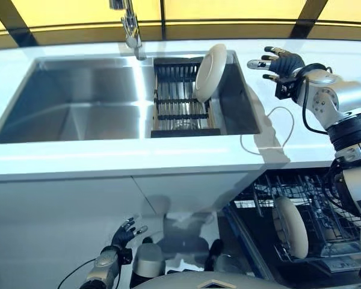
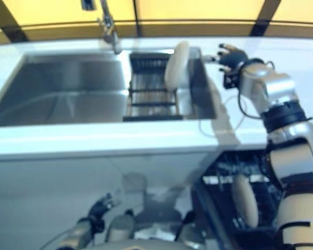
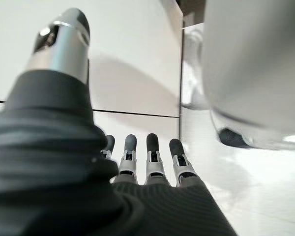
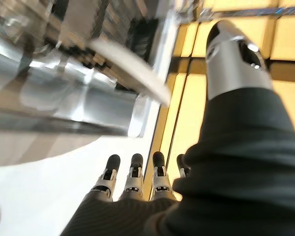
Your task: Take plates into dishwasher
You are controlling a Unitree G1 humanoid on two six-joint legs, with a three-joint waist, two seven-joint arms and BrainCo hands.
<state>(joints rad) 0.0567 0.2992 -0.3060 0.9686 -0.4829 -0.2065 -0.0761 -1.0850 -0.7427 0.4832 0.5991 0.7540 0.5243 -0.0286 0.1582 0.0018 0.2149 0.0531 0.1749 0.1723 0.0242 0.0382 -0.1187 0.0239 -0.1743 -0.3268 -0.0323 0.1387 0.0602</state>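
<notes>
A white plate (image 1: 210, 71) stands on edge in the black drying rack (image 1: 179, 99) inside the steel sink; it also shows in the right wrist view (image 4: 130, 70). A second white plate (image 1: 291, 227) stands upright in the open dishwasher's lower rack (image 1: 325, 214) at the lower right. My right hand (image 1: 278, 62) is over the counter just right of the sink plate, open and empty, apart from it. My left hand (image 1: 125, 232) hangs low by the cabinet front, open and empty.
The sink's left basin (image 1: 72, 99) lies beside the rack, with a faucet (image 1: 130, 27) at its back edge. A thin looped shadow of my right arm's cable lies on the white counter (image 1: 168, 153). The white cabinet front (image 1: 78, 217) is left of the dishwasher.
</notes>
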